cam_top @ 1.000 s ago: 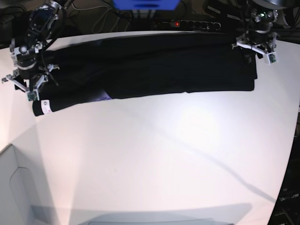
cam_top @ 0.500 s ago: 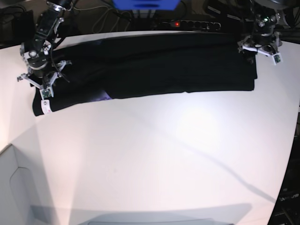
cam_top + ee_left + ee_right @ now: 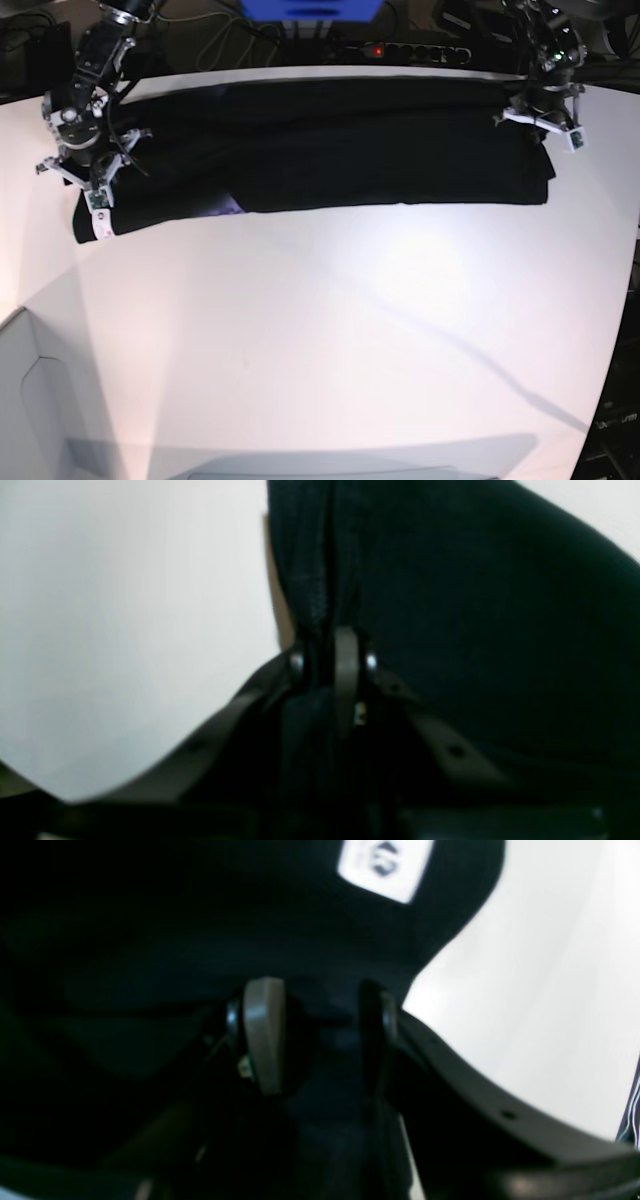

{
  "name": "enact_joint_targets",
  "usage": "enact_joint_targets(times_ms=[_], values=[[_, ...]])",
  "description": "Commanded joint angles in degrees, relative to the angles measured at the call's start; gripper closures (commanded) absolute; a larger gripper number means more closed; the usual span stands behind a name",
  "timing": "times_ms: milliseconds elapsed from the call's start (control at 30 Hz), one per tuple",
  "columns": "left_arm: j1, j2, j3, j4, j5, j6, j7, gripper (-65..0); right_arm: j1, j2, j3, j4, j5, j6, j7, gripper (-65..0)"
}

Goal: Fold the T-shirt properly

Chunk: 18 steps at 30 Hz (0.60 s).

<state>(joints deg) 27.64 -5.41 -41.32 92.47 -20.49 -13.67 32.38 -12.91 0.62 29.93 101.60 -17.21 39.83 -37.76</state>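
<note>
The black T-shirt (image 3: 330, 140) lies as a long folded band across the far side of the white table (image 3: 330, 330). A small purple patch of its print (image 3: 222, 207) shows at the lower fold, and a white label (image 3: 97, 228) marks its left end. My left gripper (image 3: 540, 112) is at the band's right end. In the left wrist view it (image 3: 327, 652) is shut on a ridge of black cloth (image 3: 475, 630). My right gripper (image 3: 88, 175) is at the left end. In the right wrist view its jaws (image 3: 317, 1032) are part open around a thick fold, with the label (image 3: 385, 862) just beyond.
A power strip (image 3: 400, 50) with a red light and a blue object (image 3: 310, 8) sit behind the table's far edge, among cables. A white box corner (image 3: 30, 400) stands at the lower left. The table's right edge curves down along the frame.
My right gripper came down over the shirt's left end and is still moving slowly. My left gripper shifted slightly down and inward, and the shirt's right end moved with it.
</note>
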Motion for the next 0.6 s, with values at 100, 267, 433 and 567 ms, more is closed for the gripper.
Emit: enact_joint_targets(times_ms=[100, 267, 433, 567], values=[[-2.89, -0.52, -4.79, -0.47, 1.37, 1.41, 1.42, 0.0, 1.61, 0.56, -0.88, -1.60, 0.20, 0.17, 0.88, -24.8], [-3.68, -0.52, -5.49, 0.33, 1.37, 1.41, 1.42, 0.0, 1.96, 0.56, -0.61, -5.73, 0.20, 0.17, 0.97, -24.7], [-3.77, -0.52, -5.93, 0.33, 1.28, 1.41, 0.98, 0.0, 1.61, 0.74, -0.53, -5.91, 0.11, 0.17, 3.08, -24.7], [-3.77, -0.52, -7.16, 0.33, 1.28, 1.41, 0.98, 0.0, 1.26, 1.62, -0.44, -5.82, 0.11, 0.17, 4.48, -24.7]])
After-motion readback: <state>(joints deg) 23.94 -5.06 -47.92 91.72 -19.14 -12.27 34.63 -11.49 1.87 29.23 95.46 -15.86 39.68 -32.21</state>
